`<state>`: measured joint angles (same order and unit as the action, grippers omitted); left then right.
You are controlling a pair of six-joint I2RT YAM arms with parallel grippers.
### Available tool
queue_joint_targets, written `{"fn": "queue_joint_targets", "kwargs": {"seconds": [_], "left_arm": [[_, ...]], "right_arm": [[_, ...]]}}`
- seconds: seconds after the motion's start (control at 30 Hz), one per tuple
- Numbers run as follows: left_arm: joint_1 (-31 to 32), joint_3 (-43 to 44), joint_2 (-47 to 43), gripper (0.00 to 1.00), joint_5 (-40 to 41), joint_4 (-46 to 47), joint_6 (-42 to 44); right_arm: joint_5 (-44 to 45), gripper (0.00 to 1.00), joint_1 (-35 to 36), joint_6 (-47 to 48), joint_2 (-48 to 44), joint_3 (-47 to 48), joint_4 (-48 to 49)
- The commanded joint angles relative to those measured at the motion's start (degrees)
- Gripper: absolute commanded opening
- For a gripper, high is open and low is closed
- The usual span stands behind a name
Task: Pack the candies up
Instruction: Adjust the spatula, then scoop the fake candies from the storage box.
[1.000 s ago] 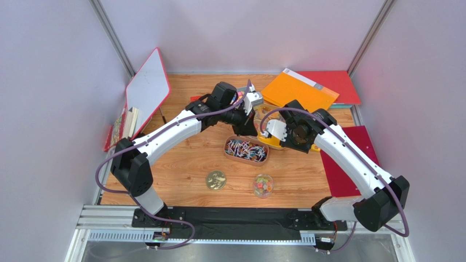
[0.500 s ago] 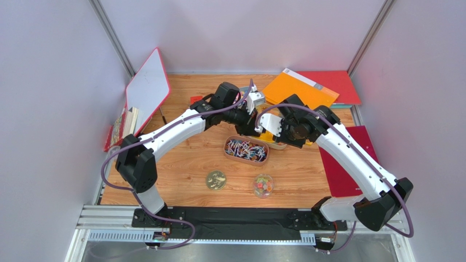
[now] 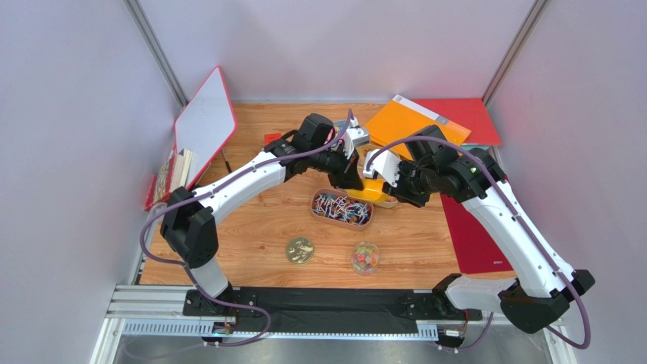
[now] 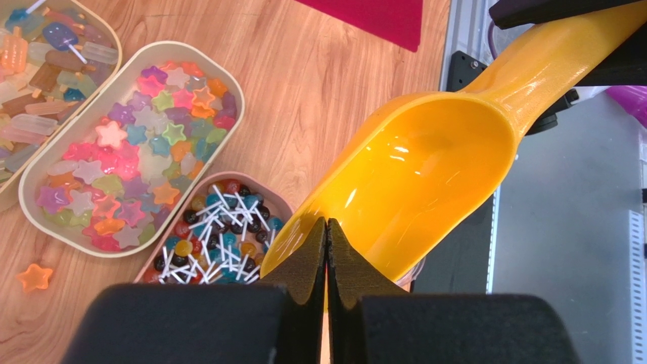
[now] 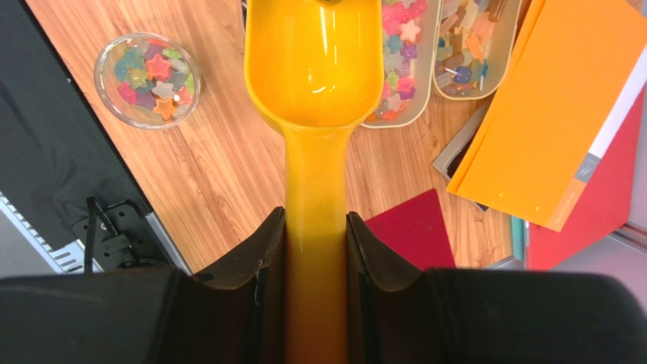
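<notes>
Bears it all on the wooden table (image 3: 250, 227). Grasps the yellow scoop (image 5: 319, 68) by its handle between the right gripper (image 5: 315, 224) fingers, with the empty bowl aimed over the oval trays (image 4: 114, 252) for a dig. Poises the left gripper (image 4: 326, 235), fingers clenched on nothing, by the scoop's rim, probably to rake. Shows most candies (image 4: 137, 144) lying in those trays, some stars already in the clear jar (image 5: 148, 80).

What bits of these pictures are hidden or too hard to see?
Top view: the arms mostly cover the star candies.
Left wrist view: the yellow scoop and the left pincer hide some lollipops; the corner cuts off the ice-lolly sweets.
Right wrist view: the scoop's tip runs off the top edge; the bottom edge cuts off its handle's end.
Top view: the gold lid is too small to read.
</notes>
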<state>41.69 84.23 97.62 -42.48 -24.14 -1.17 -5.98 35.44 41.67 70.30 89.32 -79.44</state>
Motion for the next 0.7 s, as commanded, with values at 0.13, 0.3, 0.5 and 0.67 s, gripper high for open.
{"fn": "queue_joint_targets", "kwargs": {"seconds": [0.13, 0.3, 0.5, 0.67], "left_arm": [[-3.8, 0.9, -6.3, 0.0, 14.3, -4.3, 11.1], [-7.9, -13.8, -11.5, 0.0, 22.3, -4.1, 21.2], [-8.0, -25.5, -10.8, 0.0, 23.2, 1.2, 19.8], [-8.2, -26.9, -7.9, 0.0, 26.4, 6.2, 18.0]], "right_arm": [[-4.0, 0.0, 0.2, -1.5, -1.7, -1.4, 0.3], [-2.0, 0.0, 0.2, -1.3, -3.8, -10.9, -0.9], [0.6, 0.0, 0.2, -1.1, -1.8, -14.7, -0.4], [3.0, 0.0, 0.5, -0.4, 2.5, -12.9, -0.1]]}}
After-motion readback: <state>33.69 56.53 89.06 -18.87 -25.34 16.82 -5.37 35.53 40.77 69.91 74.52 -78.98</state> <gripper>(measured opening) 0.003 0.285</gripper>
